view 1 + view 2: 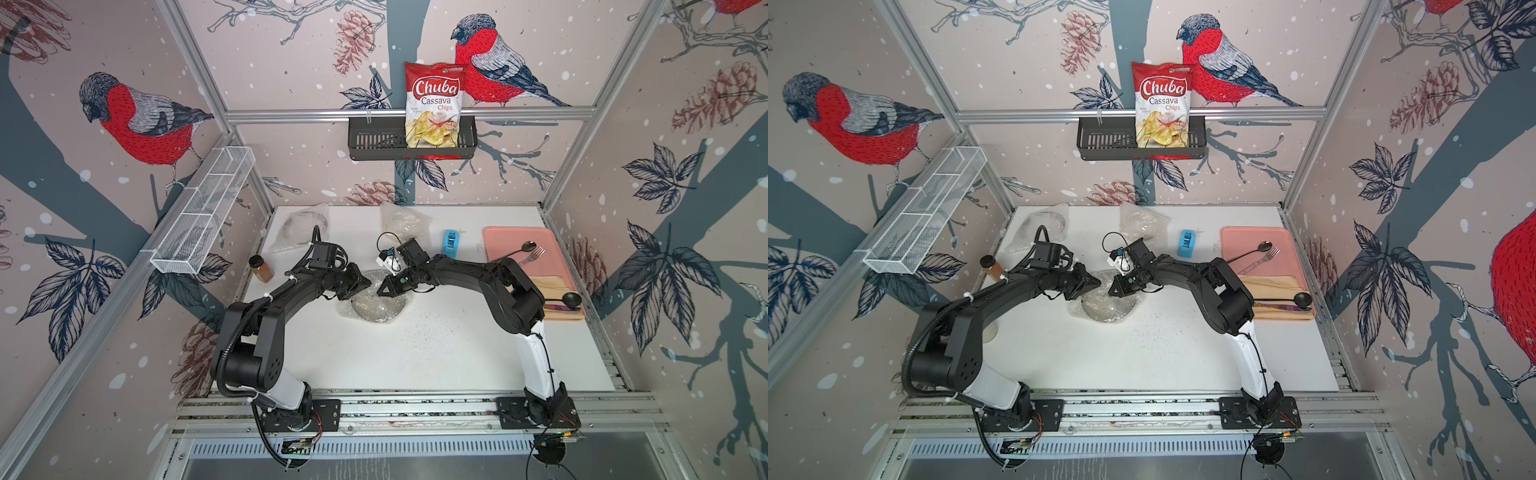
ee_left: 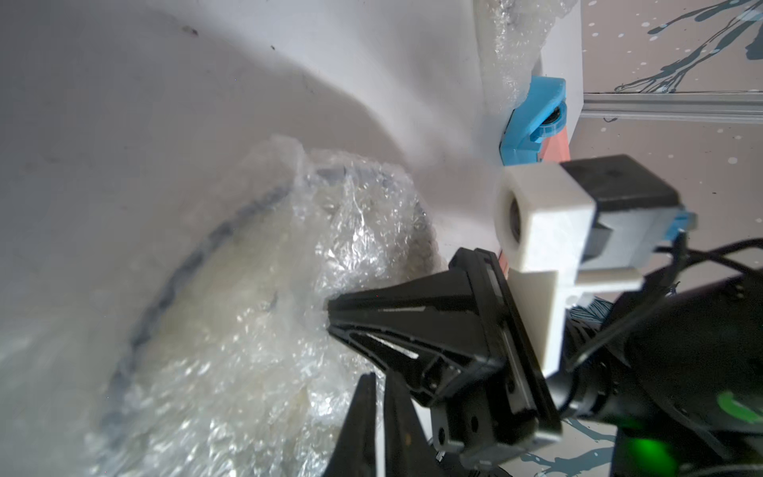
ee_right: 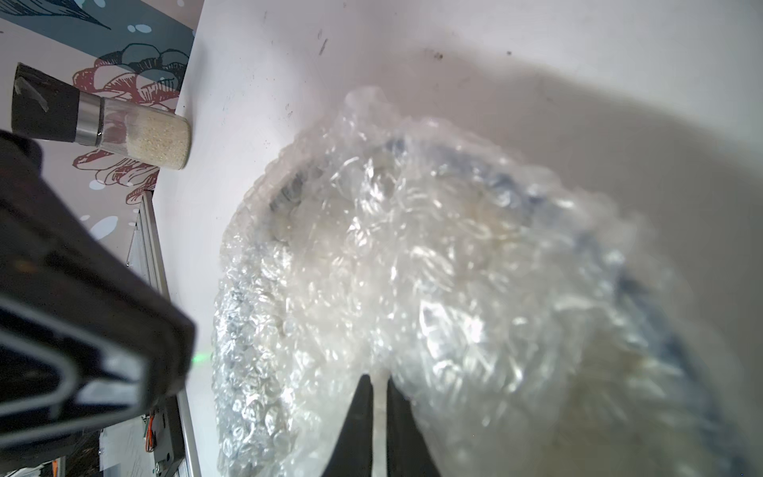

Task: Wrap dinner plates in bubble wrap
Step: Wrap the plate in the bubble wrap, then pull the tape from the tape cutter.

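A white surface (image 1: pixel 436 357) sits inside a booth papered with bullfinches and pine cones. A blue tape dispenser (image 1: pixel 450 242) stands toward the back. Nearer the robot's base from it, and to the left, lies a dinner plate (image 1: pixel 380 311), its dark rim showing through the bubble wrap (image 1: pixel 348 312) folded loosely over it. Both arms meet over the plate's edge nearest the dispenser. The left tool (image 1: pixel 368 283) is closed, its tips above the wrap. The right tool (image 1: pixel 379 291) is closed too, its tips pressed into the crinkled film; whether either pinches a fold cannot be told. Left of the dispenser lie a loose bubble wrap sheet (image 1: pixel 403 220) and, farther left, a second wrapped plate (image 1: pixel 305 226). A pink tray (image 1: pixel 515 237) lies to its right.
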`<control>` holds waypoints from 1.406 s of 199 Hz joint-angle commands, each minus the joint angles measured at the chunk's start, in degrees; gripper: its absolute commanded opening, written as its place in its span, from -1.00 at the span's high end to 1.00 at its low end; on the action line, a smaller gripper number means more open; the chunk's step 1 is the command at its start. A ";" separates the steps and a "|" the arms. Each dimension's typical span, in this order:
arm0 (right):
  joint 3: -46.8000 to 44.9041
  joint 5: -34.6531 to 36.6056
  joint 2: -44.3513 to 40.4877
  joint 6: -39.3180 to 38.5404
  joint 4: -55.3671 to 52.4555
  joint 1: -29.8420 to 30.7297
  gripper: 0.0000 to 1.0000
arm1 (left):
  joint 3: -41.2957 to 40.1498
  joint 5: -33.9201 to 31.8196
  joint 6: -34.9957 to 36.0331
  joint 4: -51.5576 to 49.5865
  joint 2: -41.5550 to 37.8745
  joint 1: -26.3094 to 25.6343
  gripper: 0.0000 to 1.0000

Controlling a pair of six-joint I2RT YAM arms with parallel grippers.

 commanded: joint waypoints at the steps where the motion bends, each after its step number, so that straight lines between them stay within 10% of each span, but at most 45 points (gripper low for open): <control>1: 0.02 0.94 -0.63 0.77 -3.00 0.24 0.77 | 1.63 -1.27 -1.29 2.51 3.07 -1.42 0.85; 150: -5.40 -4.29 -14.62 18.42 13.94 -8.29 0.66 | -9.06 -8.39 1.31 6.74 8.91 -3.67 1.00; 280: -18.67 21.13 -19.54 20.87 10.81 -27.21 0.33 | -8.42 -7.73 2.05 6.38 8.17 -3.77 1.00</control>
